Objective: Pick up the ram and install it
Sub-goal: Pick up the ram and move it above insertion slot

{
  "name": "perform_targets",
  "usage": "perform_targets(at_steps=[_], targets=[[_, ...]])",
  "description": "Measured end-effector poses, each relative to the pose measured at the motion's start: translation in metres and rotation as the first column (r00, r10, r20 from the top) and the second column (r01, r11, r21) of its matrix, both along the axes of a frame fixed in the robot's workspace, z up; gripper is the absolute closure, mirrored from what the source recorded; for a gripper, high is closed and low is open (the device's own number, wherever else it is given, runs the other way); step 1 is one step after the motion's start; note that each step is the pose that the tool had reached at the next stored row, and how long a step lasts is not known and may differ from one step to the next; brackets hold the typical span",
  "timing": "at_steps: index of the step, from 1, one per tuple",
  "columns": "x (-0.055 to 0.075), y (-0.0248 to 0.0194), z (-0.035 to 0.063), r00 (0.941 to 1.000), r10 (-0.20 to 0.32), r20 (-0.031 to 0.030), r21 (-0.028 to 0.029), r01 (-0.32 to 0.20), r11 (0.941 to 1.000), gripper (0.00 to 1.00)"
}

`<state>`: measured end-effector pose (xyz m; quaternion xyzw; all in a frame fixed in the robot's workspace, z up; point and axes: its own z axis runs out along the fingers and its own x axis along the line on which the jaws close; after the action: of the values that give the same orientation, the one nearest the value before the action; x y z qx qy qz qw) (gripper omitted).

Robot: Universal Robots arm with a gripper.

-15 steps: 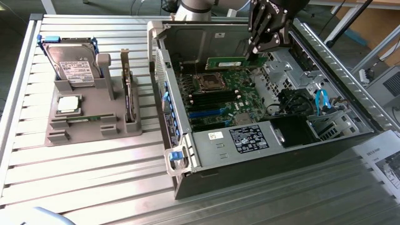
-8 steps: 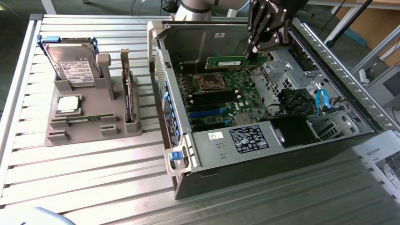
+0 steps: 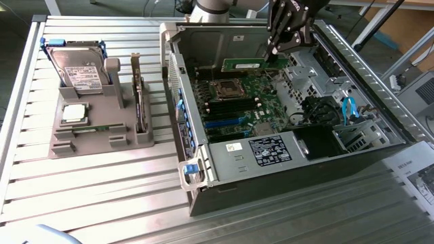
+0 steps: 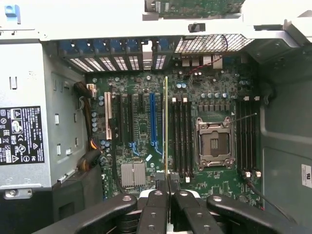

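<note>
- Gripper [image 3: 274,54]: closed narrow on the ram, above the open case [image 3: 285,183].
- Ram [image 3: 244,64]: green stick, held level, long edge down, over the motherboard [image 3: 237,109], clear of its slots.
- Tray [image 3: 88,140], the exterior view's left: hard drive [image 3: 80,68], processor [image 3: 74,113].

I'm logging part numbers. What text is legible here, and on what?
No text reads clearly.
On the power supply label: too small.
On the hard drive label: too small.
On the case wall sticker: blurred.
On the ram: nothing legible.
</note>
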<state>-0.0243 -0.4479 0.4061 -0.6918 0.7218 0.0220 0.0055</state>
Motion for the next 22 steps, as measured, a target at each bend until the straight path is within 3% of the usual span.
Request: perform_targets(at_steps=[15,22], targets=[[0.000,0.0194,0.0000,1.0000,0.000,0.0000,-0.0001,0.000,1.0000,0.88],[0.000,0.0194,-0.0025,1.0000,0.000,0.0000,0.0000,0.000,1.0000,0.88]])
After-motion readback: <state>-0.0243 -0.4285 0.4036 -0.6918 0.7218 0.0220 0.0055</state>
